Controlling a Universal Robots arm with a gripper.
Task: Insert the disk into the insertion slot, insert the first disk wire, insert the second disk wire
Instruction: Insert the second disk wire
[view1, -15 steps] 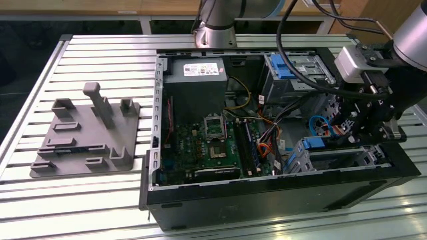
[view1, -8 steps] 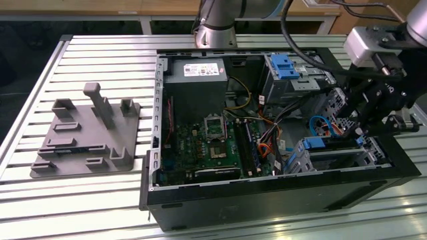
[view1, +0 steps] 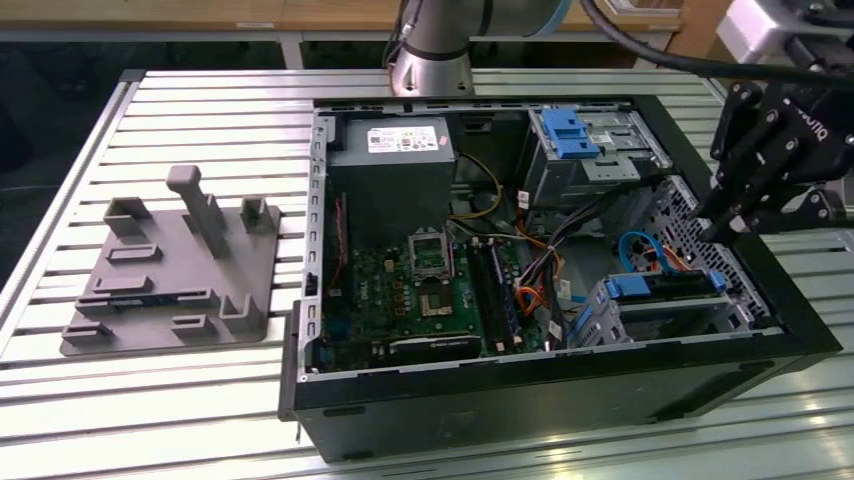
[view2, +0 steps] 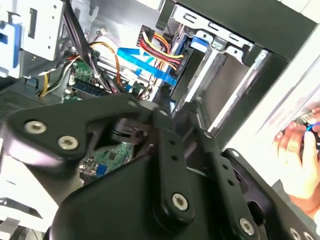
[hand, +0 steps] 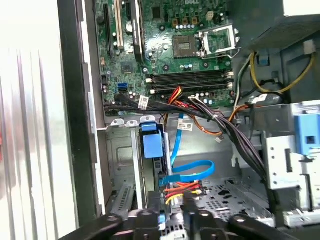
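The disk (view1: 671, 289) lies in its blue carrier inside the insertion slot (view1: 607, 322), the silver cage at the near corner of the open computer case on the exterior view's right. In the first wrist view the carrier's blue tab (hand: 151, 144) shows in the cage (hand: 119, 155). A blue flat wire (hand: 192, 169) and a red and yellow wire bundle (hand: 181, 189) run down to the disk's end. My gripper (view1: 722, 232) hangs just above that end, right by the wire ends (hand: 172, 220). The second wrist view has the gripper (view2: 157, 102) over the same wires (view2: 156, 47).
A taller metal bay with a blue latch (view1: 567, 133) stands at the back of the case. The motherboard (view1: 414, 290) and power supply (view1: 391, 150) take up the left part of the case in the exterior view. A grey fixture plate (view1: 174, 270) lies outside on the slatted table. A person's hand (view2: 295, 145) is beyond the case wall.
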